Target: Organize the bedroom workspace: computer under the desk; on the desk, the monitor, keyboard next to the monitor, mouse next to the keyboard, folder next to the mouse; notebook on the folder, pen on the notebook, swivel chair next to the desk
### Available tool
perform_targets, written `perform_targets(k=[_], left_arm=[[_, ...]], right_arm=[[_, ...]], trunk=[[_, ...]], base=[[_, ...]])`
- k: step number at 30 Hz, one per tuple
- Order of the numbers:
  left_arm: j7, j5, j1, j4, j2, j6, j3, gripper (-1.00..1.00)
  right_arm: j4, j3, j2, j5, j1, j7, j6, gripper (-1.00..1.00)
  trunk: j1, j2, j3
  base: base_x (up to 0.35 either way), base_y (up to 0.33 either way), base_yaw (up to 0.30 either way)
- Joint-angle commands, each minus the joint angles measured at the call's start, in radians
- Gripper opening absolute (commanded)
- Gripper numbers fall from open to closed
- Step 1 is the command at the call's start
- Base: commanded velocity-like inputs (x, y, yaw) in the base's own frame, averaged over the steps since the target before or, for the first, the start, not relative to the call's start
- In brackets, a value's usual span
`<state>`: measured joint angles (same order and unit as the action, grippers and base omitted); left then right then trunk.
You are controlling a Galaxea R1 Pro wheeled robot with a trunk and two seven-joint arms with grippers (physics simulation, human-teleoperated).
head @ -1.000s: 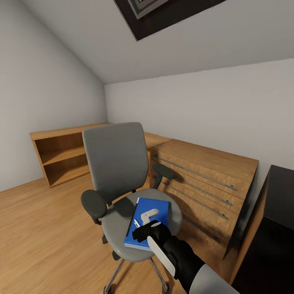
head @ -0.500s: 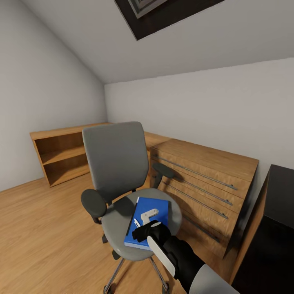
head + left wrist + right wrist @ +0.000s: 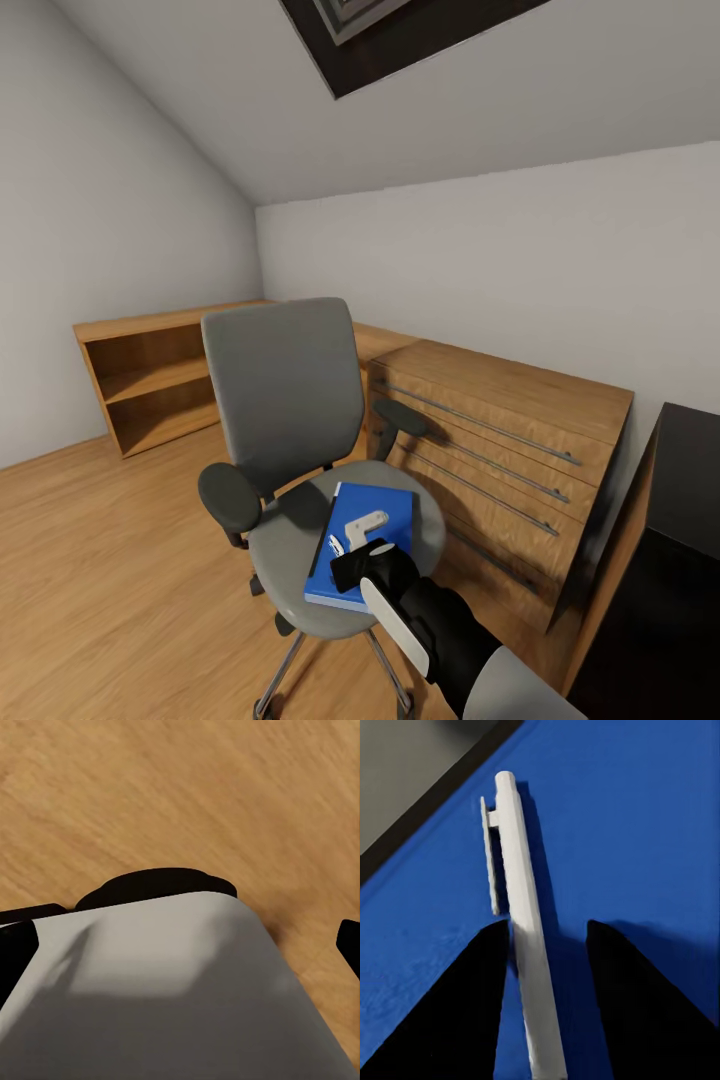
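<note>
The grey swivel chair (image 3: pixel 285 400) stands mid-room with the blue folder (image 3: pixel 385 500) flat on its seat. A slim white pen (image 3: pixel 366 522) lies on the folder. My right gripper (image 3: pixel 345 562) hovers low over the folder's near end. In the right wrist view its two black fingers (image 3: pixel 465 1012) stand apart, open, astride the pen (image 3: pixel 521 922), which lies close to one finger and clear of the other. My left gripper (image 3: pixel 180 952) hangs open over the wood floor, with nothing between its fingers. The notebook, monitor, keyboard, mouse and computer are out of view.
A low wooden dresser (image 3: pixel 500 440) with metal rails stands against the wall just behind the chair. An open wooden shelf unit (image 3: pixel 150 385) fills the far left corner. A black-topped piece of furniture (image 3: pixel 690 480) is at the right edge. Bare wood floor (image 3: pixel 110 570) spreads to the left.
My right gripper has edged slightly to the right over the folder, leaving a little more of the pen in sight. The chair and folder stay put.
</note>
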<state>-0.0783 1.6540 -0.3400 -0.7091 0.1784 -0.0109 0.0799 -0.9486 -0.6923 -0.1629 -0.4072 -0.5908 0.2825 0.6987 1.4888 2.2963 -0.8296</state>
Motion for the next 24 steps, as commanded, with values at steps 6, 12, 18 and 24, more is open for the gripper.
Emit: perform_targets(k=[6, 12, 18, 24], left_arm=[[-0.006, 0.006, -0.001, -0.003, 0.001, 0.0, 0.003, 1.0], [-0.006, 0.004, -0.001, -0.004, 0.001, 0.0, 0.004, 1.0], [-0.007, 0.004, -0.001, -0.003, 0.001, 0.002, 0.004, 1.0], [-0.006, -0.001, -0.001, -0.004, 0.0, 0.005, 0.004, 1.0]], right_arm=[[-0.001, -0.003, 0.0, -0.011, -0.005, 0.009, 0.002, -1.0], [-0.001, -0.003, 0.0, -0.013, -0.007, 0.009, 0.002, -1.0], [-0.001, -0.003, 0.0, -0.013, -0.007, 0.01, 0.002, -1.0], [-0.001, -0.002, 0.001, -0.014, -0.007, 0.01, 0.001, -1.0]], trunk=[[0.0, 0.0, -0.001], [0.0, 0.0, -0.001], [0.0, 0.0, -0.001], [0.0, 0.0, -0.001]], base=[[0.0, 0.0, 0.0], [0.0, 0.0, 0.0], [0.0, 0.0, 0.0], [0.0, 0.0, 0.0]])
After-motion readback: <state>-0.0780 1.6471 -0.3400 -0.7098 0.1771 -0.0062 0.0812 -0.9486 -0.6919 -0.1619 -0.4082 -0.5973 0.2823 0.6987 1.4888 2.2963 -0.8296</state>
